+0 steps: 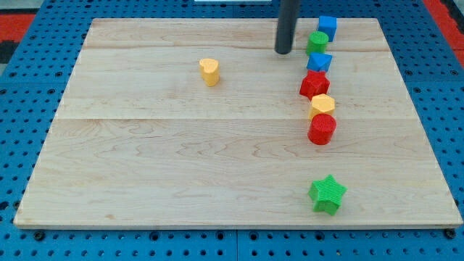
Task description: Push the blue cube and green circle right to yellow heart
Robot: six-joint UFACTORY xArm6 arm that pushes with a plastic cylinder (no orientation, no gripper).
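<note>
The wooden board (145, 181) lies on a blue pegboard surface (29, 239), and the yellow heart (209, 72) stands alone on its upper left-centre part, well apart from every other block. Further to the view's right, my tip (283, 52) rests on the board near the top edge; it is a bare rod end, holding nothing and touching no block, with the green circle (317, 41) just beside it on the right. The blue cube (328, 27) sits above and slightly right of the green circle, close against it. Below the circle a column of blocks runs down the view: a second blue block (319, 61) of unclear shape, then a red star-like block (314, 85), a yellow block (322, 105) and a red cylinder (322, 130), each touching or nearly touching the next. A green star (328, 193) sits alone near the bottom, well apart from that column.
</note>
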